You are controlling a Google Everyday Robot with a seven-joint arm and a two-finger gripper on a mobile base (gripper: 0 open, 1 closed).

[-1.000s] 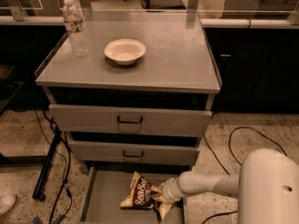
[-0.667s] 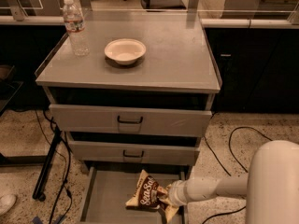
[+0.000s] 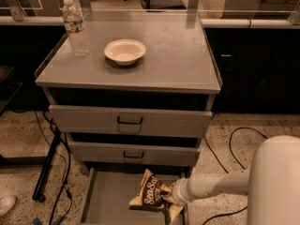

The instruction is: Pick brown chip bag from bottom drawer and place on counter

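While I am watching through the one camera, the tool (image 3: 172, 199) is sitting low over the right side of the bottom drawer (image 3: 110, 200). It is gripping the right edge of the brown chip bag (image 3: 150, 196), and the bag's cream-yellow edge is bunching up around it. The bag is tilting, with its top corner pointing up and to the left. Its white "Sea Salt" lettering is facing me, and its lower left corner is reaching down toward the grey drawer floor. I cannot tell whether that corner is touching the floor.

The white arm (image 3: 215, 185) is running from the tool to the right and slightly upward. It is joining the robot's big white body (image 3: 276, 182) at the right edge of my view.

The bottom drawer is standing pulled out beneath the middle drawer (image 3: 164, 153) and the top drawer (image 3: 164, 122), each with a black handle.

Above them, the grey surface (image 3: 178, 55) is carrying a pale bowl (image 3: 124, 51) left of centre. A water bottle (image 3: 75, 27) is standing upright near the middle of its left edge, apart from the bowl. A black cable (image 3: 234, 139) is looping across the speckled floor to the right of the cabinet.
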